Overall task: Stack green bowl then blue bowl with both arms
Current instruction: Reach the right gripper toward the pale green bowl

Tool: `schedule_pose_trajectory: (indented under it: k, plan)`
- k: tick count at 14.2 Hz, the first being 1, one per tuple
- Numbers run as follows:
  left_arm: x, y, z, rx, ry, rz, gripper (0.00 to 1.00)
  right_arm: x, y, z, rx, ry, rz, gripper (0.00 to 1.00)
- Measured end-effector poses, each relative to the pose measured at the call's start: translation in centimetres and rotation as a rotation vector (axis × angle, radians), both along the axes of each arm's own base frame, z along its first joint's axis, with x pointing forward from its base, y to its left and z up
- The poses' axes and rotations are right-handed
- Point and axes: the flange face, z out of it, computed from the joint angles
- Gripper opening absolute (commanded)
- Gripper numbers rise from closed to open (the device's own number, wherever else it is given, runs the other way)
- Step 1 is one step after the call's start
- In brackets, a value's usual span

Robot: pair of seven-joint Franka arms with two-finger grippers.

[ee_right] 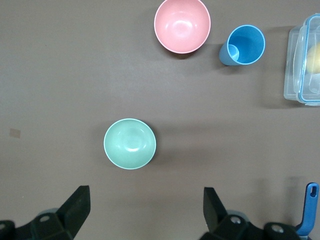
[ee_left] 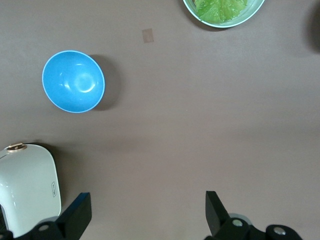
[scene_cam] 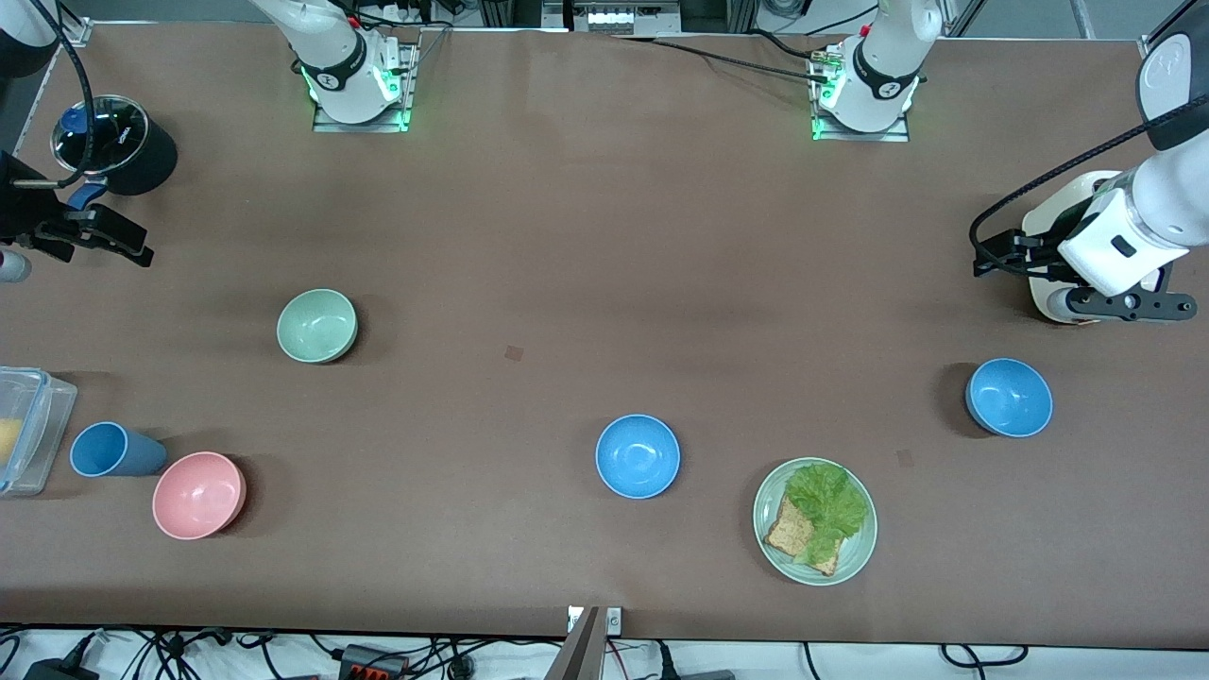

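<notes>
Just brown table (scene_cam: pixel 586 236), green bowl (scene_cam: pixel 316 325) upright

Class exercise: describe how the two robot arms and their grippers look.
Both arms are white with dark grey round joints, black rings near green-lit bases, and black cables. The left gripper and right gripper have black wedge-shaped fingers on black bodies.

**Even overhead light, soft shadows**

Bright, diffuse light is falling evenly on the brown table (scene_cam: pixel 604 236). The green bowl (scene_cam: pixel 317 325) and blue bowl (scene_cam: pixel 638 456) are casting soft shadows and showing faint glare inside. Everything is staying in focus.
</notes>
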Motion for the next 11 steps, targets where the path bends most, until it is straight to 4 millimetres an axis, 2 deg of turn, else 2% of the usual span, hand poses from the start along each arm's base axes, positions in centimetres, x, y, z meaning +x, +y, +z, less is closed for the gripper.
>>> schedule_pose_trajectory:
  k: [7, 9, 11]
  plan:
    - [-0.1, 0.1, 0.1, 0.0, 0.009, 0.002, 1.0, 0.4, 0.0, -1.0, 0.001, 0.018, 0.0, 1.0]
    - [-0.1, 0.1, 0.0, 0.0, 0.011, 0.002, 1.0, 1.0, 0.2, -2.8, 0.002, 0.051, 0.004, 1.0]
    - [-0.1, 0.1, -0.1, 0.0, 0.013, 0.002, 1.0, 2.0, 1.1, -6.5, 0.003, 0.114, 0.021, 1.0]
